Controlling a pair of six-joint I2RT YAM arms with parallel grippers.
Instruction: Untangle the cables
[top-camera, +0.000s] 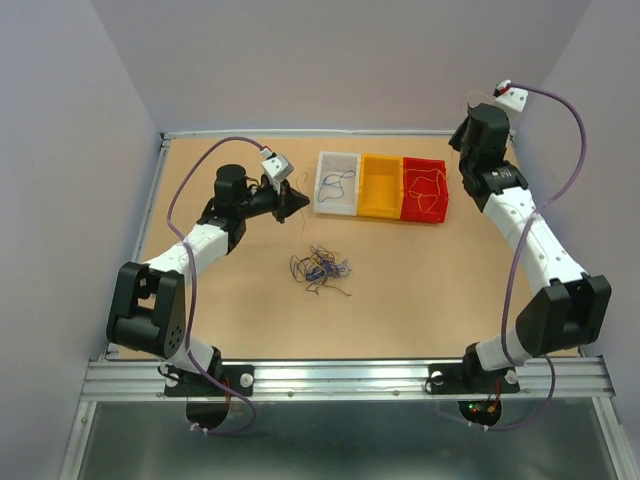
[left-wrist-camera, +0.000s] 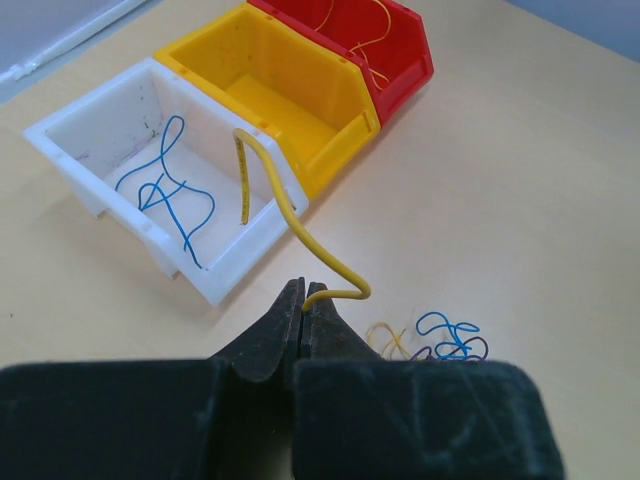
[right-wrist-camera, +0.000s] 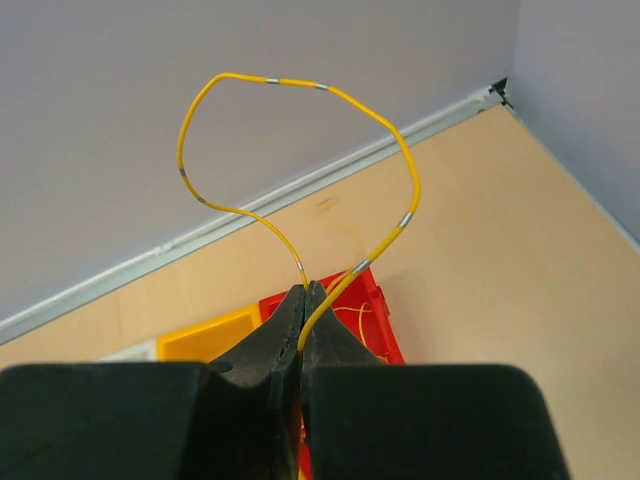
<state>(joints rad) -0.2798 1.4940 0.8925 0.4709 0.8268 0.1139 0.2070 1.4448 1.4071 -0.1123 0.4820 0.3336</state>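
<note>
**A:** The left gripper (left-wrist-camera: 303, 300) is pinching one end of a yellow strand (left-wrist-camera: 290, 215), jaws pressed together on it. The strand is rising away from the fingertips, and its free end appears to be hanging left of the white bin (left-wrist-camera: 230, 270).

**B:** And the right gripper (right-wrist-camera: 307, 292)?

**A:** Clamping too, on a looped yellow strand (right-wrist-camera: 270, 80) that is arching up above the red bin (top-camera: 425, 218).

**B:** Where is the rest lying?

**A:** The tangle (top-camera: 320, 268) is sitting mid-table, nearer the left arm. Yellow strands are lying in the red bin, so I'd judge the left one is needing to go rightward along the row, past the yellow bin (left-wrist-camera: 330, 150).
</note>
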